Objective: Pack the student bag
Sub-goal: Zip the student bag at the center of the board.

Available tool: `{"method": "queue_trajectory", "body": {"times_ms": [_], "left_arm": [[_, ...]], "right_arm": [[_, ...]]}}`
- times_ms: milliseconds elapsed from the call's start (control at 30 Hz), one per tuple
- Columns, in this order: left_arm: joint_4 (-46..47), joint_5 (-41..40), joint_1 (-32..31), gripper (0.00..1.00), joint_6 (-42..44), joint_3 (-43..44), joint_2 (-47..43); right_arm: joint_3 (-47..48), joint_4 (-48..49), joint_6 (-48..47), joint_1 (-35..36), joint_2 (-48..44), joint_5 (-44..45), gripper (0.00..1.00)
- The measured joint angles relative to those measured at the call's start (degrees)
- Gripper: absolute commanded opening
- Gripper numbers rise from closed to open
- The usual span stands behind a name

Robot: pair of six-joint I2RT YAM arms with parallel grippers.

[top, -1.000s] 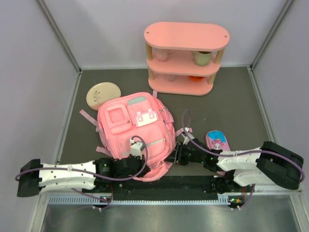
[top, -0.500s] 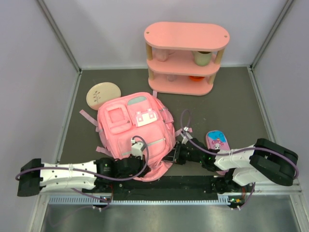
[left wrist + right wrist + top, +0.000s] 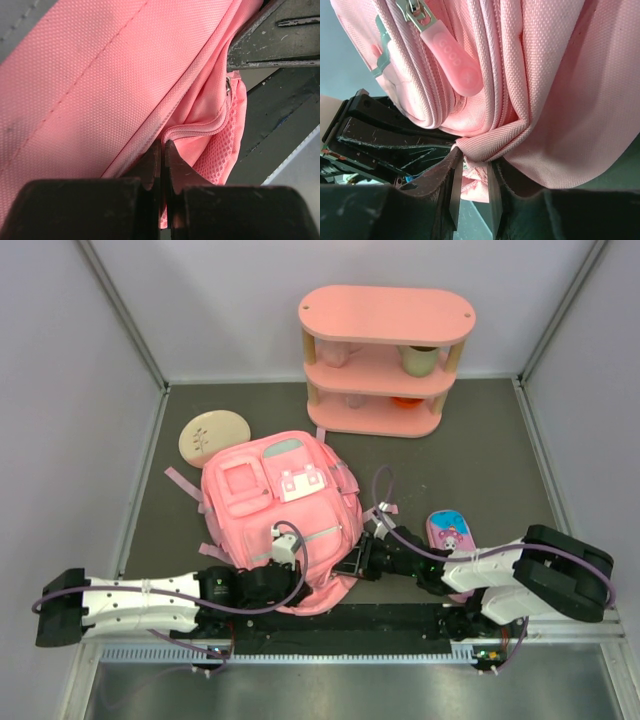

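Note:
The pink student bag (image 3: 270,500) lies flat on the dark mat, front pockets up. My left gripper (image 3: 291,583) is at its near bottom edge. In the left wrist view the jaws (image 3: 163,148) are shut, with a thin strip of the bag's (image 3: 100,90) pink fabric pinched beside a zip seam. My right gripper (image 3: 356,564) is at the bag's near right corner. In the right wrist view it (image 3: 472,167) is part open around a bunched fold of the bag (image 3: 560,75), below a pink zipper pull (image 3: 456,67).
A pink three-tier shelf (image 3: 385,315) stands at the back with a cup (image 3: 420,360) on its middle tier. A round beige disc (image 3: 213,436) lies left of the bag. A small oval pencil case (image 3: 450,532) lies just behind my right arm. Grey walls close in both sides.
My right arm has slid a little left toward the bag and its jaws have narrowed onto the fabric fold. The left arm and the bag have held still.

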Motion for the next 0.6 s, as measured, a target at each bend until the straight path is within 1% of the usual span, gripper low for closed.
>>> {"method": "queue_trajectory", "body": {"times_ms": [33,100,133,167,400,500,600], "left_arm": [[0.0,0.0,0.0,0.0,0.0,0.0,0.0],[-0.07,0.02,0.0,0.0,0.0,0.0,0.0],[-0.09,0.0,0.0,0.0,0.0,0.0,0.0],[-0.15,0.02,0.0,0.0,0.0,0.0,-0.02],[-0.7,-0.13,0.02,0.0,-0.26,-0.17,-1.07],[-0.7,-0.31,0.02,0.0,-0.72,-0.42,-2.29],[-0.17,-0.26,0.04,0.0,-1.31,-0.66,-4.96]], "right_arm": [[0.09,0.04,-0.02,0.02,0.22,0.0,0.22],[0.57,0.07,-0.2,0.07,1.01,0.0,0.12],[0.79,0.2,-0.35,0.07,1.46,-0.11,0.04],[0.92,0.35,-0.31,0.07,1.86,-0.2,0.0],[1.05,1.18,-1.01,0.07,2.12,-0.44,0.0],[0.55,-1.01,-2.8,0.46,-1.88,0.61,0.0],[-0.2,-7.37,-5.62,1.14,-10.12,3.78,0.0]]}}
